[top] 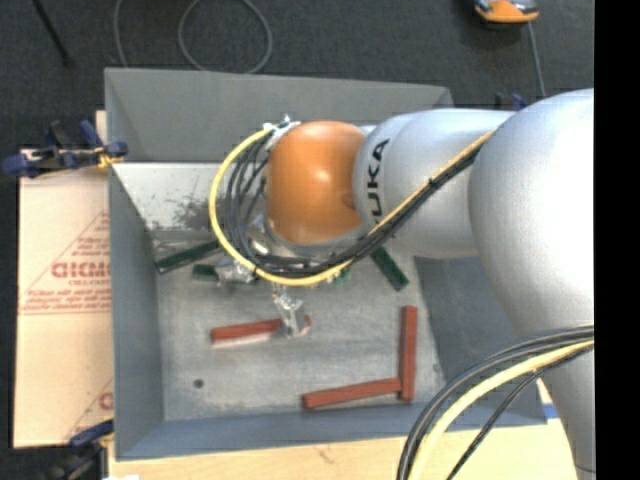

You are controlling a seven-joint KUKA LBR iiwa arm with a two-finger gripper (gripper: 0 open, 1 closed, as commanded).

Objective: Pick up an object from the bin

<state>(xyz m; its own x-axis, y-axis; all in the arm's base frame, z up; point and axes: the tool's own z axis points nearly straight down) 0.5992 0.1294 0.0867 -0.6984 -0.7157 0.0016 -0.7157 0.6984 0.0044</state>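
Grey metal bin (132, 318), speckled floor, sloping walls, dark carpet all round.

Toward the left wall, a dark green stick (185, 258), lying flat and slanting up to the right, with a shorter green piece (208, 271) just beside its right end.

Lower and left of the middle, flat on the floor, a red-brown bar (247, 333): slim, straight, square-ended, matte brick colour. Long axis nearly left to right, the right end a touch higher and pointing at the gripper (293, 318). Gripper poised at that right end, under the orange wrist cover (312, 180) and its loop of cables. Jaw gap: cannot tell from this angle, nor whether touching the bar or just above it.

Further right, two more red-brown bars meeting in an L near the lower right corner: lower bar (352, 396) lying roughly across, upright bar (408, 353) running up from its right end.

Above that, another green stick (391, 269), partly hidden beneath the arm.

Count: three red-brown bars, three green pieces.
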